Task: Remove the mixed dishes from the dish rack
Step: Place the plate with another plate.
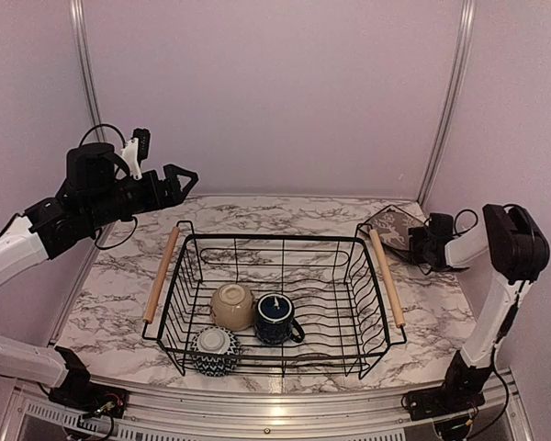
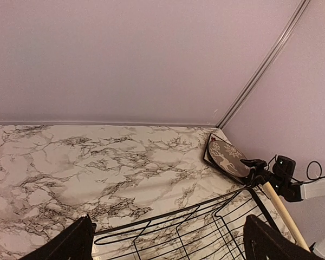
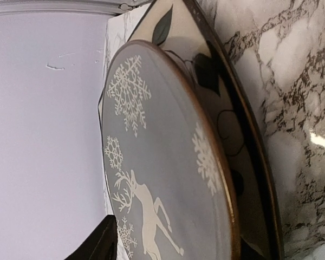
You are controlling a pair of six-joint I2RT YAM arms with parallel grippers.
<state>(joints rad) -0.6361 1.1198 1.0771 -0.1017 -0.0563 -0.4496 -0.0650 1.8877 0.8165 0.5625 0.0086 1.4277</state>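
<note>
The black wire dish rack stands mid-table and holds a beige bowl, a dark blue mug and a small blue-and-white patterned bowl. The round grey deer plate lies on the square cream floral plate at the back right, outside the rack. My right gripper is open with its jaws spread around the grey plate's near edge. My left gripper is open and empty, held high above the rack's back left corner.
The rack's wooden handles run along its left and right sides. Lilac walls with metal corner posts close the table at the back and sides. The marble tabletop lies behind the rack.
</note>
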